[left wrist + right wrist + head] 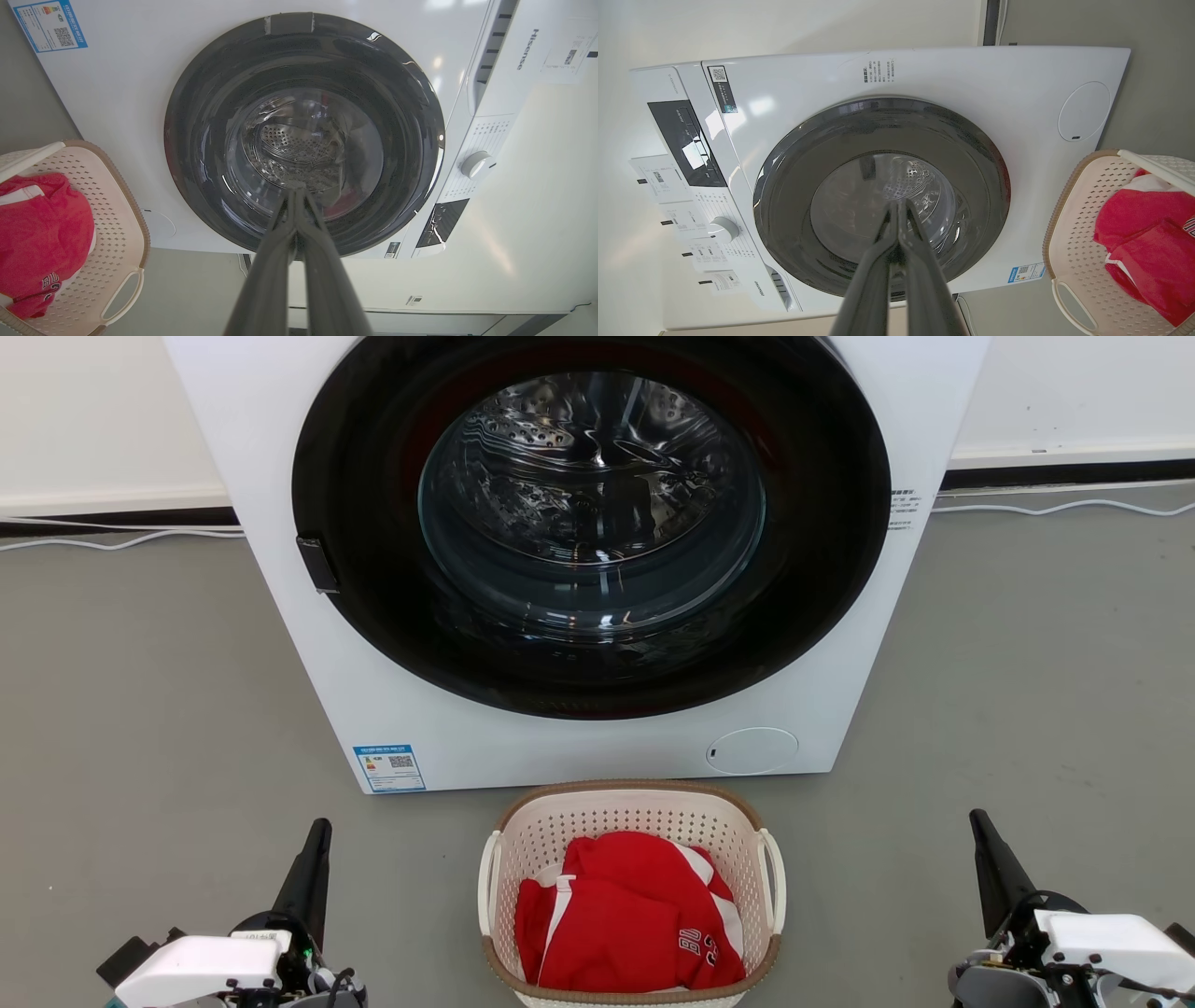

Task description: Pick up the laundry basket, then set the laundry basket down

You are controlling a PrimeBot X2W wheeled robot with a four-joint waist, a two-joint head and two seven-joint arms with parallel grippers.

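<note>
The laundry basket point(635, 812), cream-white and perforated with a brown rim and white loop handles, stands on the grey floor just in front of the washing machine, holding red clothing point(630, 910). It also appears at the left edge of the left wrist view point(117, 233) and at the right edge of the right wrist view point(1069, 261). My left gripper point(320, 831) is shut at the lower left, well left of the basket, fingers together point(295, 189). My right gripper point(977, 821) is shut at the lower right, well right of it, tips touching point(897, 203). Neither holds anything.
A big white front-loading washing machine point(579, 737) with a closed dark round door point(588, 523) stands right behind the basket. White cables point(1064, 507) run along the wall's base. Open grey floor point(149, 709) lies on both sides of the machine.
</note>
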